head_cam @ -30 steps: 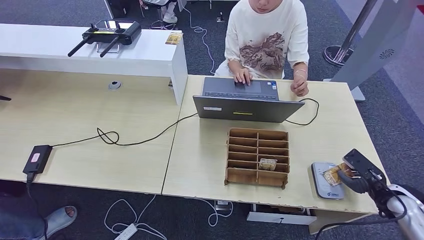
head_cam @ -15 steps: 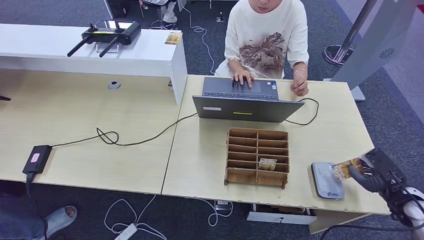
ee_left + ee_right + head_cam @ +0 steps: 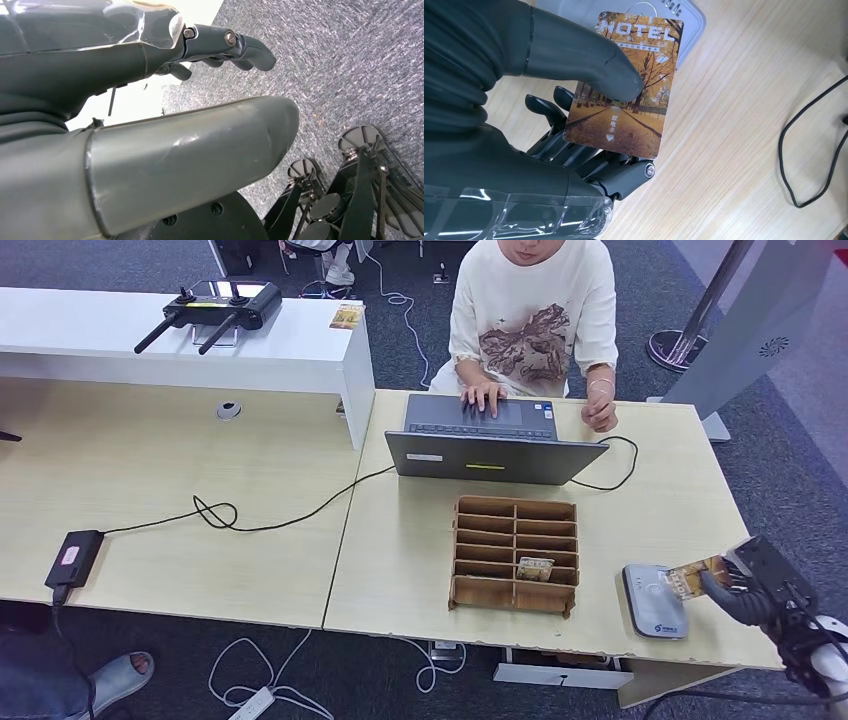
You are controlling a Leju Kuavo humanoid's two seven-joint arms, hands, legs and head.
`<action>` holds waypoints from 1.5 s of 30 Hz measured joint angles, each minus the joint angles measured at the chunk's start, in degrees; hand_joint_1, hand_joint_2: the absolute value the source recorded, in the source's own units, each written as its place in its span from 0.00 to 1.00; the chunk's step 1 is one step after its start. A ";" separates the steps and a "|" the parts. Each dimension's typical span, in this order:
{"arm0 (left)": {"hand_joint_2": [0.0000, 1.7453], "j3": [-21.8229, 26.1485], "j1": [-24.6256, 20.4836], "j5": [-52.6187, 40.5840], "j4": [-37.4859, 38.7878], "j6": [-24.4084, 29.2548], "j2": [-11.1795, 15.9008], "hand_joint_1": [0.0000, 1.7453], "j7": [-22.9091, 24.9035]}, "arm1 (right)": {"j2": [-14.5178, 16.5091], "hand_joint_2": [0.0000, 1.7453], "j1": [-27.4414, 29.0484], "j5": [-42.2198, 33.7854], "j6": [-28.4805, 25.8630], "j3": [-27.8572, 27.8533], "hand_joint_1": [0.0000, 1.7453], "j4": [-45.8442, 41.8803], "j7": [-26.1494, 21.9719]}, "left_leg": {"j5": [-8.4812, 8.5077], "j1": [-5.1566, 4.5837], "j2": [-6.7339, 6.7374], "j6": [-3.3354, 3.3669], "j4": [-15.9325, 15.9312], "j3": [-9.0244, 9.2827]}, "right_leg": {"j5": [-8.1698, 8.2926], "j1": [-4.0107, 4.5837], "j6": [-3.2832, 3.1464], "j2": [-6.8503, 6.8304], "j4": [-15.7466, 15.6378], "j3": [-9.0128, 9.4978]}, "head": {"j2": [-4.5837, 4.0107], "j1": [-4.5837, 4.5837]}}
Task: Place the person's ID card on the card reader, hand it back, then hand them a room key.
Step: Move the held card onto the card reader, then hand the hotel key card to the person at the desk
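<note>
My right hand [image 3: 757, 587] hangs over the desk's near right corner and pinches a card [image 3: 692, 578] between thumb and fingers. In the right wrist view the card [image 3: 624, 85] shows an autumn avenue and the word HOTEL, with my thumb [image 3: 574, 50] pressing on its face. The grey card reader [image 3: 655, 602] lies flat on the desk; the card's far end hovers over its right edge [image 3: 686, 20]. A second card [image 3: 535, 568] stands in the wooden slot rack [image 3: 515, 530]. My left hand [image 3: 125, 100] hangs beside the desk above the carpet, holding nothing.
A person [image 3: 535, 320] sits across the desk with one hand [image 3: 487, 393] on a grey laptop [image 3: 490, 445]. A black cable [image 3: 620, 480] loops right of the laptop. A white counter [image 3: 180, 340] with a remote controller [image 3: 215, 305] stands at the far left.
My right hand has risen with the card, with little sideways movement. It is still moving.
</note>
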 joint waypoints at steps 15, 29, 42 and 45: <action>0.00 0.00 -0.13 0.53 0.00 0.18 -0.27 0.00 -1.63 | -0.39 1.00 5.83 3.80 -5.05 -10.33 1.00 -18.40 -8.47 | 0.00 0.00 0.07 0.00 0.00 -0.10 | 0.00 0.00 -0.01 0.07 0.04 -0.09 | 0.00 -0.01; 0.00 0.00 -0.88 0.61 0.00 1.88 -1.04 0.00 -2.36 | 1.60 1.00 2.98 20.81 -12.86 -13.65 1.00 -32.63 -8.65 | 0.01 0.00 0.07 0.00 0.00 -0.11 | 0.01 0.00 0.00 0.05 0.04 -0.10 | 0.00 0.00; 0.00 0.00 -1.11 0.44 0.00 2.56 -1.40 0.00 -2.38 | 1.44 1.00 -3.64 28.08 -16.45 -11.41 1.00 -32.94 -7.74 | 0.01 0.01 0.04 -0.01 0.00 -0.11 | 0.01 0.01 -0.01 0.02 0.05 -0.10 | 0.00 -0.01; 0.00 0.00 -1.13 0.39 0.00 2.56 -1.43 0.00 -2.37 | 1.44 1.00 -4.00 29.13 -17.24 -10.88 1.00 -32.94 -7.77 | 0.01 0.01 0.04 -0.01 0.00 -0.12 | 0.01 0.01 0.00 0.02 0.05 -0.10 | 0.00 0.00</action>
